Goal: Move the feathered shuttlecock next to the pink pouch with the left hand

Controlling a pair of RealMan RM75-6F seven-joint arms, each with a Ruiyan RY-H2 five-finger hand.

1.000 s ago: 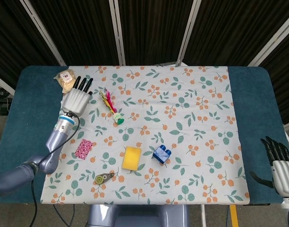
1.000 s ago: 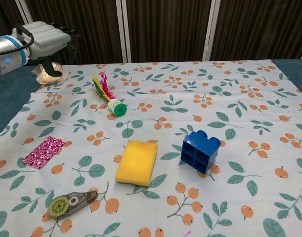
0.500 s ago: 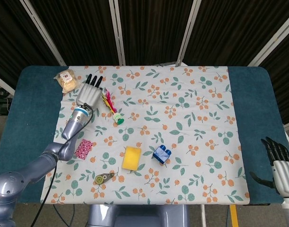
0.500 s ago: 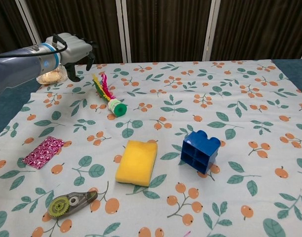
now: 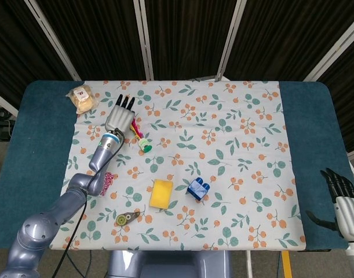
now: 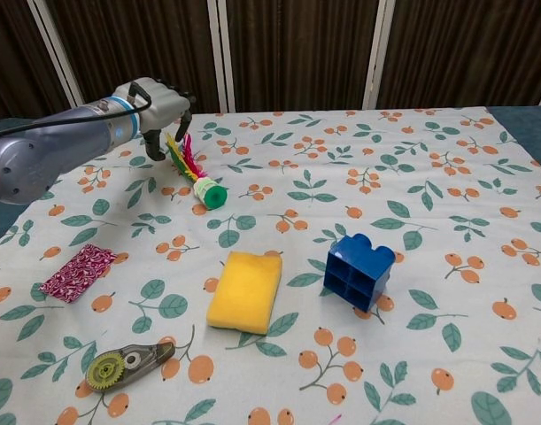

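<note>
The feathered shuttlecock [image 5: 140,138] lies on the floral cloth, its green base [image 6: 212,195] toward me and its pink and yellow feathers [image 6: 181,158] pointing away. My left hand [image 5: 121,114] hovers just left of the feathers with its fingers stretched out and holds nothing; in the chest view the left hand [image 6: 160,105] arches over the feather tips. The pink pouch [image 6: 77,272] lies flat near the cloth's left edge, and in the head view the pink pouch [image 5: 109,179] is partly hidden by my forearm. My right hand [image 5: 341,200] rests off the cloth at the far right, fingers apart and empty.
A yellow sponge [image 6: 245,290] and a blue block [image 6: 359,270] sit mid-cloth. A correction-tape dispenser [image 6: 128,363] lies at the front left. A wrapped snack [image 5: 82,98] sits at the back left corner, on the cloth's edge.
My left hand has swung rightward from near the wrapped snack to just beside the shuttlecock's feathers. The shuttlecock, the pouch and my right hand have not moved.
</note>
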